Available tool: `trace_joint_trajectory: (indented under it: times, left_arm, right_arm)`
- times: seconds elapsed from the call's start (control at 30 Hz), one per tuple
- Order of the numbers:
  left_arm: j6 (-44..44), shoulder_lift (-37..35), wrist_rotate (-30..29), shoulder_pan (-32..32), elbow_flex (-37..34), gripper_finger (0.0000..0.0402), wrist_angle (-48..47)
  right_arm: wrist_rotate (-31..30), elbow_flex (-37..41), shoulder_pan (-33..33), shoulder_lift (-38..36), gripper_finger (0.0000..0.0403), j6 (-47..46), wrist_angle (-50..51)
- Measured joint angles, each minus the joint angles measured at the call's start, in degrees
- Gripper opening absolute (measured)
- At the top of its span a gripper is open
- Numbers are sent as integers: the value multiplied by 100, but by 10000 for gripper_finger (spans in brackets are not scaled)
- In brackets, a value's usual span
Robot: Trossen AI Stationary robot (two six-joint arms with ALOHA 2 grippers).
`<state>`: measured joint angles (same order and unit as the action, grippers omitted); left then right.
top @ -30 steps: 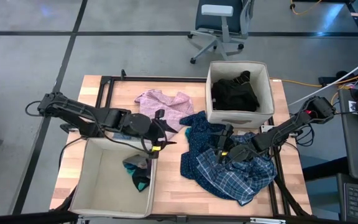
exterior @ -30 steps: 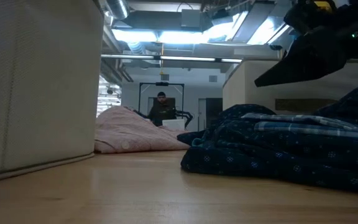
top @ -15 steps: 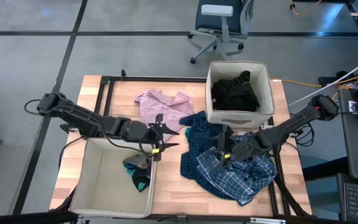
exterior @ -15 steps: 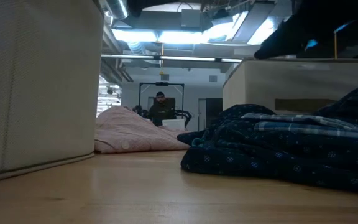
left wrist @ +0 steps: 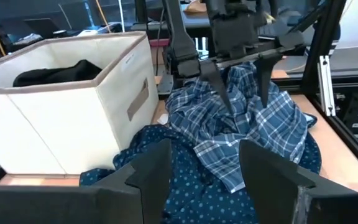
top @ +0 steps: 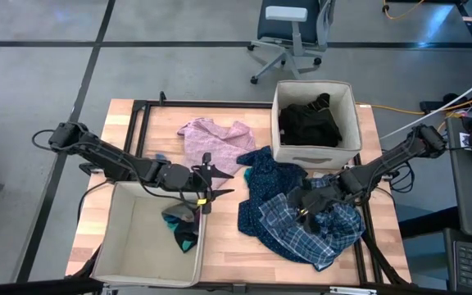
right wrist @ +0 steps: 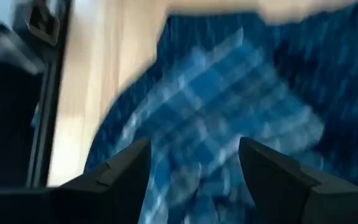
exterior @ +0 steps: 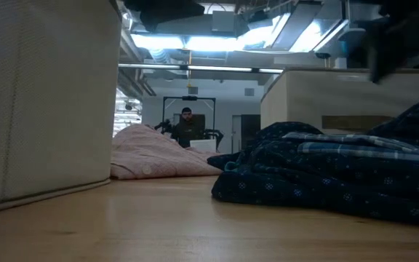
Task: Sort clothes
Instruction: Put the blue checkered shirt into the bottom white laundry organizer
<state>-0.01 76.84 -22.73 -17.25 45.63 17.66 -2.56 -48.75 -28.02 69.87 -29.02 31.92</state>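
Surface: wooden table point(top: 224, 246) with a black frame, on grey floor; an office chair point(top: 289, 29) stands beyond the far edge.
Background: low view looks across to a person point(exterior: 188, 125) seated far back in the room.
Left bin: beige fabric bin point(top: 129, 246) at the near left corner, teal and dark garments point(top: 180, 225) lying in its right side.
Right bin: beige fabric bin point(top: 279, 123) at the far right, black pieces point(top: 310, 121) inside.
Pink patterned top: point(top: 211, 139) crumpled on the table, far centre, between the two bins.
Blue pile: dotted navy garment point(top: 265, 176) with the blue-white plaid shirt point(top: 301, 238) heaped on it, near right, touching the right bin's front.
Left gripper: point(top: 211, 182) fingers apart, nothing between them; hovering over the left bin's far right corner, pointed toward the blue pile.
Right gripper: point(top: 306, 209) fingers spread, directly over the plaid shirt, tips down at the cloth; cannot tell whether they touch it.
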Motion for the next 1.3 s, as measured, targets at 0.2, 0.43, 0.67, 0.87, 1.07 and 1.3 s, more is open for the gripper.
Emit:
trace_joint_trajectory:
  times: [0.2, 0.43, 0.67, 0.87, 1.07, 1.3]
  left_arm:
    - [-1, 0, -1, 3, -9, 180, -19]
    - [35, 0, -3, 47, -9, 180, -43]
    - [2, 0, -6, 52, -8, 180, -49]
    - [-30, 0, -6, 52, -7, 180, -55]
    - [-109, 0, -6, 52, -7, 180, -80]
    - [-109, 0, -5, 52, -7, 180, -80]
  right_arm:
    - [355, -36, -257, -30, 243, -970, 1241]
    - [337, -860, -548, -77, 243, -1955, 3026]
    - [-385, -802, -925, -39, 243, -1981, 2890]
    - [-789, -246, -1151, 15, 243, -2027, 2405]
    - [-587, 349, -1138, 15, 243, -2024, 1335]
    - [-760, 883, -1138, 16, 243, -1813, 507]
